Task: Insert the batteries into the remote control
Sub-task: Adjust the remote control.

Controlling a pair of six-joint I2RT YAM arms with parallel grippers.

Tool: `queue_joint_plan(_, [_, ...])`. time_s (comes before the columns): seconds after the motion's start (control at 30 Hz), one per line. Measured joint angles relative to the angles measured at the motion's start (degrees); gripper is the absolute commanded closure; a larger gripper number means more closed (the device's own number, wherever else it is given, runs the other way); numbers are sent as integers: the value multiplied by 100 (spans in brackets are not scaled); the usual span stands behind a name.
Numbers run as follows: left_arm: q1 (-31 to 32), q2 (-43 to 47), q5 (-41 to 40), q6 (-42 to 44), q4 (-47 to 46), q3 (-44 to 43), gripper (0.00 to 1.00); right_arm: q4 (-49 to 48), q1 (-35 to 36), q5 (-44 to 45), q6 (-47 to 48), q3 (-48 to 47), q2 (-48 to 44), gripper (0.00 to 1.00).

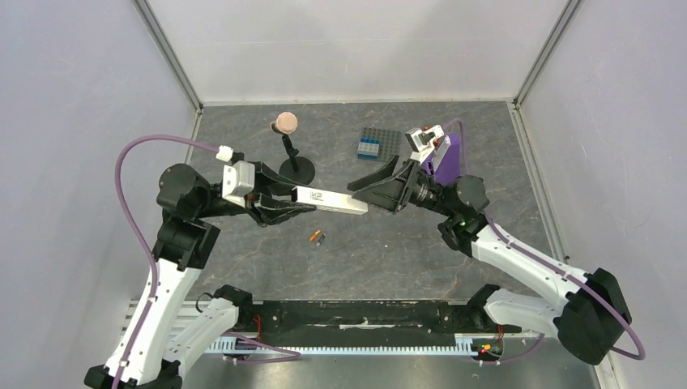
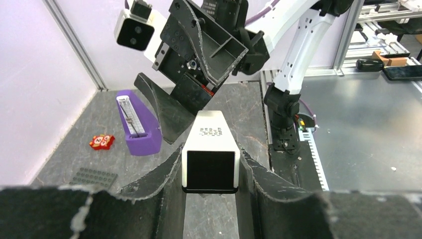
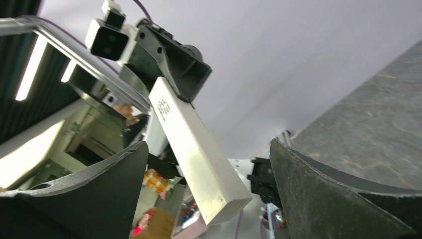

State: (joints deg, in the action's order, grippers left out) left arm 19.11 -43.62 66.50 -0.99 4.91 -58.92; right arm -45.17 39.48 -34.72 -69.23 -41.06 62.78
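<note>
**Top view, L to R.** Your left gripper (image 1: 298, 203) is clamping the remote control (image 1: 336, 201) by one end. It is holding the white bar off the table (image 1: 389, 251), w/ the free end pointing toward the right arm. In the left wrist view, the remote's dark end face is sitting snug between both fingers (image 2: 159, 179).

Behind the left gripper, a black stand (image 1: 296, 168) w/ a pinkish ball on top is standing upright.

On the near side of the bar, the batteries (image 1: 317, 237) are lying close together on the table, one orange and one dark grey. Neither is sitting in the remote.

Your right gripper (image 1: 360, 191) is hanging at the remote's free end w/ jaws spread wide. In the right wrist view, the bar's tip is sitting between the two fingers (image 3: 338, 199) and touching neither.

Farther R, a grey studded plate (image 1: 379, 146) is lying flat toward the back. A purple wedge stand (image 1: 444, 158) is sitting just behind the right wrist.
</note>
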Motion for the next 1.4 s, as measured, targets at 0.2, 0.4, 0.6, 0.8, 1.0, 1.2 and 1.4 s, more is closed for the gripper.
queue_joint_plan(0.2, [0, 153, -96, -555, -831, 140, 98, -1091, 7, 4, -955, 48, 306, 15])
queue_joint_plan(0.4, [0, 223, -323, -929, -1447, 299, 98, -1502, 48, -22, -1445, 55, 501, 25])
queue_joint_plan(0.6, [0, 195, -422, -1014, -1624, 315, 98, -1569, 131, -96, -1582, 52, 625, 31])
queue_joint_plan(0.8, [-2, 173, -487, -1016, -1661, 354, 98, -1569, 197, -149, -1646, 48, 748, 41])
queue_joint_plan(1.0, [-2, 127, -483, -1019, -1659, 361, 98, -1681, 203, -146, -1727, 42, 765, 61])
queue_joint_plan(1.2, [-2, 179, -437, -1025, -1722, 361, 98, -2144, 199, -192, -2024, 42, 782, 76])
queue_joint_plan(1.4, [2, 168, -431, -1008, -1539, 358, 98, -2319, 188, -184, -2162, 223, 796, 69])
